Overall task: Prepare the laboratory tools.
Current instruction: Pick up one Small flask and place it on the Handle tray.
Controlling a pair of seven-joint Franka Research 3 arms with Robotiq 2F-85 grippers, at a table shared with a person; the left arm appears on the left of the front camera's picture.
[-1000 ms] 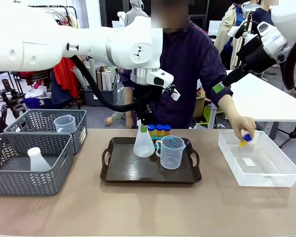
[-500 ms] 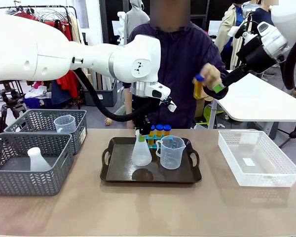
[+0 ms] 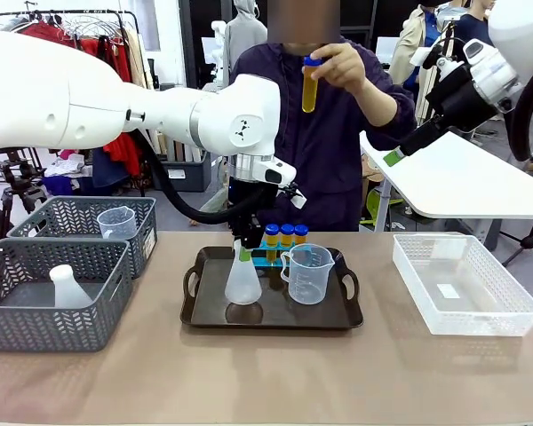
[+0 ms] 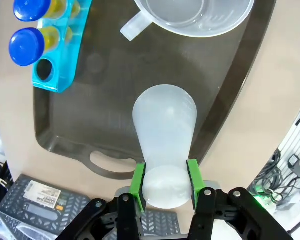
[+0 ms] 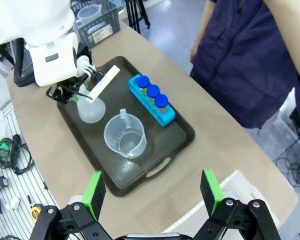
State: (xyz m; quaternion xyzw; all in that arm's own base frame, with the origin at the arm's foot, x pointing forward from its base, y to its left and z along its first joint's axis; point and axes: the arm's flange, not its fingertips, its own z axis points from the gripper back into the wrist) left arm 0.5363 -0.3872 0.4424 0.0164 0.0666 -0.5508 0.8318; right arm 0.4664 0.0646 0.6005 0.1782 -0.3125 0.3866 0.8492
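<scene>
Gripping the conical flask by its neck just above the black tray, the left hand is mid-placement; next, probably lowering and letting go. The right hand hangs released, while the person's hand holds the fourth tube aloft.

flask: translucent white conical flask, upright, lifted just above the tray's left half, neck pinched between green-padded jaws
beaker: clear handled measuring beaker, empty, upright on the tray, right of the flask
rack: small blue rack at the tray's far edge; 3 blue-capped amber tubes upright, 1 hole empty
4th tube: fourth tube, upright, raised high in the person's hand
</scene>
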